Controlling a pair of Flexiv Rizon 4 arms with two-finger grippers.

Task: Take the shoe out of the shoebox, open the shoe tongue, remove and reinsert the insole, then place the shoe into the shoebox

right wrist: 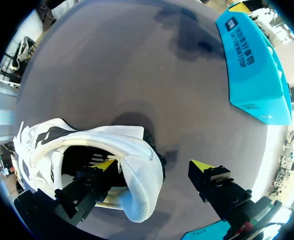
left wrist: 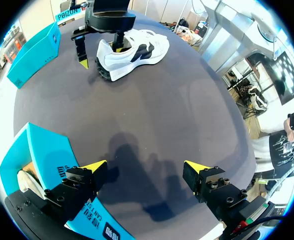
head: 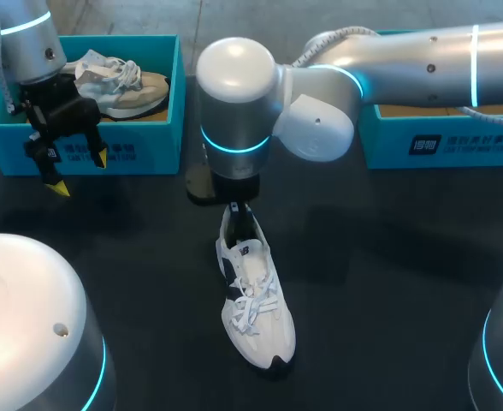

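A white sneaker [head: 253, 300] with a dark side mark lies on the dark table, toe toward the front edge. My right arm reaches past the middle from the right, and its gripper [head: 239, 210] stands at the heel. Seen from the right wrist, the right gripper [right wrist: 154, 165] is open. One finger sits inside the shoe's [right wrist: 87, 145] mouth, the other stands behind the heel, clear of it. My left gripper [head: 79, 174] hangs open and empty at the front wall of the left teal shoebox [head: 3, 128]. The left wrist view shows the left gripper [left wrist: 146, 167] with the sneaker [left wrist: 132, 52] far ahead.
A beige and grey sneaker [head: 119, 81] lies inside the left shoebox. A second teal shoebox [head: 440, 141] stands at the back right, partly under my right arm. In the right wrist view a teal shoebox [right wrist: 254, 65] stands beyond the heel.
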